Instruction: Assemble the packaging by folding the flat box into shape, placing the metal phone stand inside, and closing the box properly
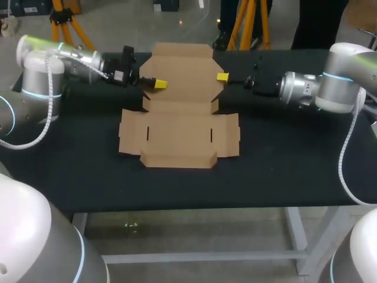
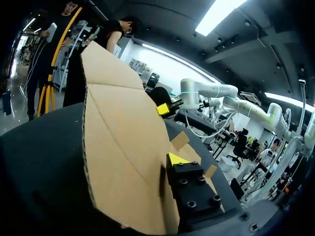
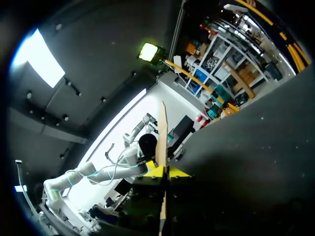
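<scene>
As you look down from above, table [image 1: 70, 171]: black, and the biggest thing you see.
left arm [image 1: 65, 59]: it comes in from your left side and lies low over the far part of the table.
right arm [image 1: 330, 85]: it comes in from your right side and points at the left arm.
cardboard box [image 1: 179, 138]: brown and unfolded. It lies in the middle of the table with its side flaps spread out both ways.
lid flap [image 1: 182, 71]: the far part of the cardboard box, between your two grippers. In your right wrist view you see only its thin edge.
right gripper [image 3: 166, 172]: at the right edge of the lid flap. Its two yellow tips press on the cardboard from both sides and pinch it.
left gripper [image 1: 156, 84]: at the left edge of the lid flap, touching it. The cardboard hides part of it, so you cannot tell if it is pinching or spread.
</scene>
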